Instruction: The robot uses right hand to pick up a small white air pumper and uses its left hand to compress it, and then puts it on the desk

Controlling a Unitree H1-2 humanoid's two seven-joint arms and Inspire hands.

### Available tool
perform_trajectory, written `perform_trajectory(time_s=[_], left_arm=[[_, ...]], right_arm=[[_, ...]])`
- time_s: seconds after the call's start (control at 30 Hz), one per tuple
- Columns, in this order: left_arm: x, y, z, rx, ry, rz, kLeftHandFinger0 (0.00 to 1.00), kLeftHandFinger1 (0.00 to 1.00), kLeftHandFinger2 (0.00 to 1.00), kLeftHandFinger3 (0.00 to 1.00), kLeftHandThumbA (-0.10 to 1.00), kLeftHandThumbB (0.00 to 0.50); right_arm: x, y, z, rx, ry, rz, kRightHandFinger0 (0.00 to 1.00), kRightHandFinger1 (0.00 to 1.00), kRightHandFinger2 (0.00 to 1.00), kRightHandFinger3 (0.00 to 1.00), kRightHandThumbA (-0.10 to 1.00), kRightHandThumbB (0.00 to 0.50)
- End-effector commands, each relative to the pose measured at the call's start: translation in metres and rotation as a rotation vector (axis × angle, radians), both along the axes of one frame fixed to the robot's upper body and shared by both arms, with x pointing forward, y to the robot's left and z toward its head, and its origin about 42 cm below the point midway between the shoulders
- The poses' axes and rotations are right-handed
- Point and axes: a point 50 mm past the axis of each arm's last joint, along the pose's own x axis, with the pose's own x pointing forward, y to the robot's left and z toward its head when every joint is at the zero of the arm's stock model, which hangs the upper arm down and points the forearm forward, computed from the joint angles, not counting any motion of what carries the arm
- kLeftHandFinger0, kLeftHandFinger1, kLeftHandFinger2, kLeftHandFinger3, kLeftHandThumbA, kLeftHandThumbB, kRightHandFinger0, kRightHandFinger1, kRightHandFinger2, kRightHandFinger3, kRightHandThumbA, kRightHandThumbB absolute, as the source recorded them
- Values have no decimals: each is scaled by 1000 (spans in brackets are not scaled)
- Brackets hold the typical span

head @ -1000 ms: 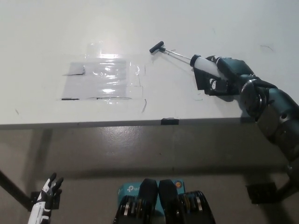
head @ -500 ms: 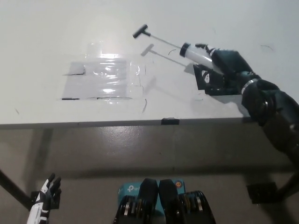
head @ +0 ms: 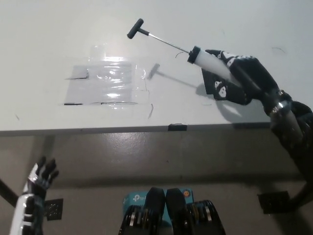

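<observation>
While no lettering is legible, white air pumper [head: 210, 61] in right hand [head: 239, 78]

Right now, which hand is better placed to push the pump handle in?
The left hand. It is open and free, low below the desk edge. The right hand already holds the pump, whose handle sticks out.

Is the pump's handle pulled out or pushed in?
Pulled out: a long thin rod shows between the air pumper's white barrel and its black handle.
</observation>
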Motion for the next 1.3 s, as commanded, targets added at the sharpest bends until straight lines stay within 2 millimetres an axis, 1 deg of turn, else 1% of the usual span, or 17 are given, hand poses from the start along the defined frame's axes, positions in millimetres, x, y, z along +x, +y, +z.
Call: perform_trajectory(time_s=[0.0, 0.07, 0.1, 0.13, 0.17, 0.27, 0.37, 0.43, 0.47, 0.53, 0.6, 0.63, 0.83, 0.9, 1.07, 1.17, 1.27], left_arm=[[0, 6, 46, -44, -132, -42, 1000, 1000, 1000, 1000, 1000, 284], [8, 7, 65, -38, -183, -47, 1000, 1000, 1000, 1000, 1000, 308], [12, 6, 68, -36, -190, -47, 1000, 1000, 1000, 1000, 1000, 310], [18, 8, 70, -24, -197, -42, 1000, 1000, 1000, 1000, 1000, 313], [22, 8, 73, -26, -195, -39, 1000, 1000, 1000, 1000, 1000, 303], [40, 7, 78, -34, -188, -35, 1000, 1000, 1000, 1000, 1000, 318], [57, 8, 81, -38, -187, -33, 1000, 1000, 1000, 1000, 1000, 276], [69, 7, 80, -17, -181, -29, 1000, 1000, 1000, 1000, 1000, 238], [76, 5, 78, -14, -171, -34, 1000, 1000, 1000, 1000, 1000, 236], [87, 1, 79, -16, -161, -46, 1000, 1000, 1000, 1000, 1000, 233], [95, -3, 80, -12, -138, -59, 1000, 1000, 1000, 1000, 1000, 240], [101, -6, 80, 5, -130, -59, 1000, 1000, 1000, 1000, 1000, 246], [120, -24, 84, 14, -118, -105, 1000, 1000, 1000, 1000, 1000, 261], [122, -29, 86, 24, -115, -114, 1000, 1000, 1000, 1000, 1000, 260], [127, -50, 89, 58, -122, -142, 1000, 1000, 1000, 1000, 1000, 276], [128, -57, 90, 63, -122, -174, 1000, 1000, 1000, 1000, 1000, 267], [130, -67, 94, 78, -116, -204, 1000, 1000, 1000, 1000, 1000, 289]], right_arm=[[-17, -11, 41, 2, -44, 28, 33, 365, 717, 865, -100, 104], [-37, -7, 42, -11, -64, 76, 21, 359, 728, 839, -100, 124], [-42, -8, 42, -9, -60, 79, 23, 363, 733, 838, -100, 124], [-50, -7, 42, -5, -48, 87, 44, 405, 784, 860, -100, 126], [-56, -5, 42, -2, -48, 101, 46, 415, 790, 849, -100, 129], [-78, -4, 37, 23, -43, 155, 35, 412, 773, 824, -100, 140], [-96, -2, 34, 6, -22, 164, 44, 417, 747, 748, -100, 143], [-104, -2, 32, -7, -13, 172, 49, 425, 752, 749, -100, 153], [-109, -1, 30, -13, -8, 182, 58, 448, 773, 766, -100, 149], [-112, -2, 33, -26, -12, 190, 67, 464, 786, 775, -100, 134], [-116, -1, 33, -34, -14, 199, 51, 435, 727, 689, -100, 135], [-121, 0, 33, -42, -13, 204, 42, 425, 716, 682, -100, 139], [-128, -1, 30, -52, -10, 221, 34, 424, 730, 695, -100, 141], [-130, -1, 30, -60, -2, 220, 63, 465, 780, 713, -100, 136], [-133, 1, 27, -62, 18, 216, 69, 470, 777, 710, -100, 143], [-133, 1, 26, -57, 13, 224, 60, 449, 750, 686, -100, 157], [-132, 4, 27, -63, 16, 224, 38, 415, 702, 633, -100, 156]])
